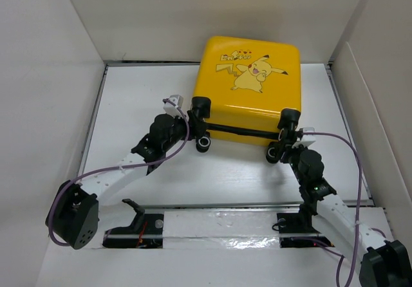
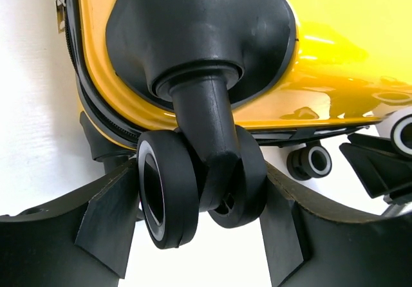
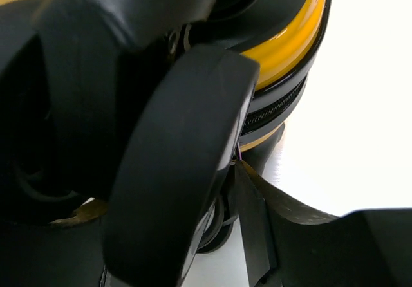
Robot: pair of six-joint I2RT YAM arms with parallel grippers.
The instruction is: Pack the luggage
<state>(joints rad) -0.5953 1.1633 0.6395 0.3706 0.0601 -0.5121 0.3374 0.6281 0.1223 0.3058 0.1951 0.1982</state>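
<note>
Left fingers (image 2: 106, 222) pinch a luggage (image 2: 347, 49) wheel (image 2: 170, 197); right fingers (image 3: 290, 235) mostly hidden.

Overhead view down on table (image 1: 129, 100), wrist views tight on luggage (image 1: 251, 107) wheels (image 2: 168, 197), right apparently nearest.

White table (image 1: 129, 100), white side walls (image 1: 45, 74)
</note>
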